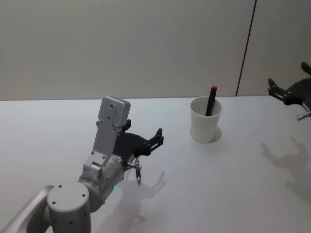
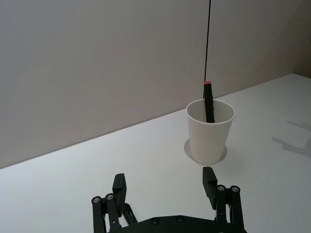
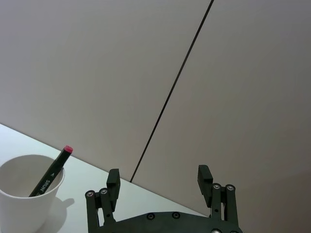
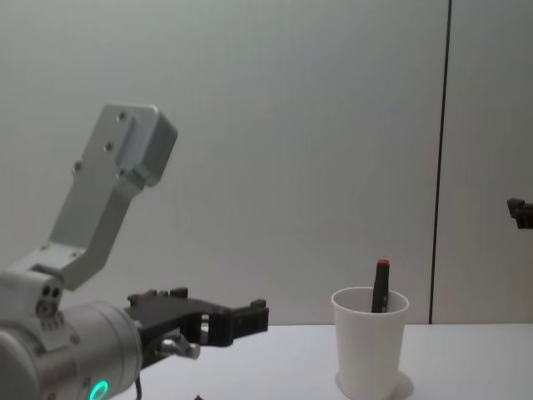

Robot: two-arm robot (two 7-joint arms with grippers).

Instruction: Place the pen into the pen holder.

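While the pen (image 1: 212, 100) leans in the cup (image 1: 204, 128), the left gripper (image 2: 164, 179) hovers near, spread wide and empty — the right gripper (image 3: 159, 174), well apart, likewise.

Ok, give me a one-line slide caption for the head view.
Black red-capped pen stands in the white paper cup; left gripper open short of it, right gripper open off to the side.

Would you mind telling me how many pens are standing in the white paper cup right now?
1. A black pen with a red tip leans inside the white paper cup on the table; its wall could hide a shorter one.
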